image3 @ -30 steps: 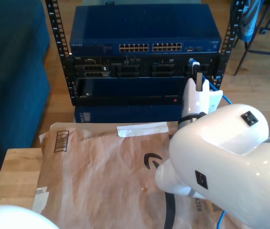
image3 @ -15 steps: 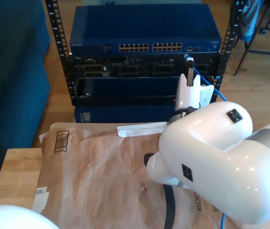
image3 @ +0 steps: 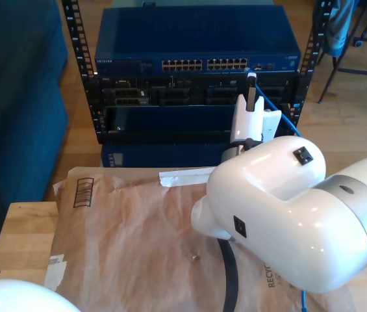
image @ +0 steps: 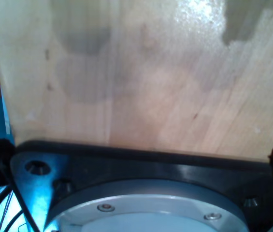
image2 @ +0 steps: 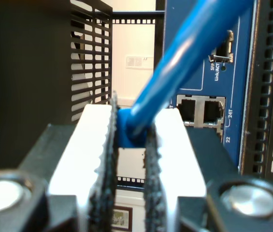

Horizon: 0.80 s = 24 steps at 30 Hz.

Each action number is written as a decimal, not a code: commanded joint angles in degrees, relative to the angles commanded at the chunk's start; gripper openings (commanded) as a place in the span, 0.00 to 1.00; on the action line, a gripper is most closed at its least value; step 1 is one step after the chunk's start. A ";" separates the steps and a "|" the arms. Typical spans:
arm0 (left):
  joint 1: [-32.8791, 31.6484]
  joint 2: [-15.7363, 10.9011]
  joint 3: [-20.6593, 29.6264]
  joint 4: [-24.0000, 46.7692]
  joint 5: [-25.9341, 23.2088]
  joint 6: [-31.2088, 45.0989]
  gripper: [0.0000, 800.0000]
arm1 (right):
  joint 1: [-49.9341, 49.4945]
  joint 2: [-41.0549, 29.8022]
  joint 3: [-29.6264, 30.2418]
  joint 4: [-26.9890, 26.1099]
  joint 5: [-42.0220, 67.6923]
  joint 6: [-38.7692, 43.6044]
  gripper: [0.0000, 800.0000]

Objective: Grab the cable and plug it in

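The cable (image2: pixel 189 63) is bright blue and runs up from between the fingers of my second gripper (image2: pixel 131 131), which is shut on its blue boot. Just beyond the fingers are the last ports (image2: pixel 201 110) of the blue network switch (image2: pixel 208 29). In the exterior view, my second gripper (image3: pixel 251 91) holds the plug end (image3: pixel 251 77) upright, just below the right end of the switch's port row (image3: pixel 204 64). The cable (image3: pixel 286 114) trails down behind the white arm (image3: pixel 280 208). The first wrist view looks at a wooden board (image: pixel 126 72) and a black and metal base (image: pixel 146 208).
The switch (image3: pixel 196 39) sits on top of a black rack (image3: pixel 79 71) with darker units (image3: pixel 170 94) under it. Brown packing paper (image3: pixel 131 240) covers the wooden table (image3: pixel 24 240). A blue sofa (image3: pixel 14 97) stands at the exterior view's left, chair legs (image3: pixel 358 58) at its right.
The second arm has swung toward the exterior view's left and closer to the rack. The held plug has moved with it and is now just below the switch's port row.
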 joint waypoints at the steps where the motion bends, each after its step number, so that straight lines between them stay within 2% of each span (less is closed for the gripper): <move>1: 0.00 0.00 0.00 0.00 0.00 0.00 1.00 | -0.09 0.35 -0.53 0.00 0.09 0.00 0.00; 9: 0.00 0.00 0.00 0.00 0.00 0.00 1.00 | -0.53 2.55 -4.40 0.00 0.88 0.00 0.00; 24: -0.09 0.00 0.00 0.00 0.00 0.00 1.00 | -0.79 4.04 -7.21 0.44 1.58 0.00 0.00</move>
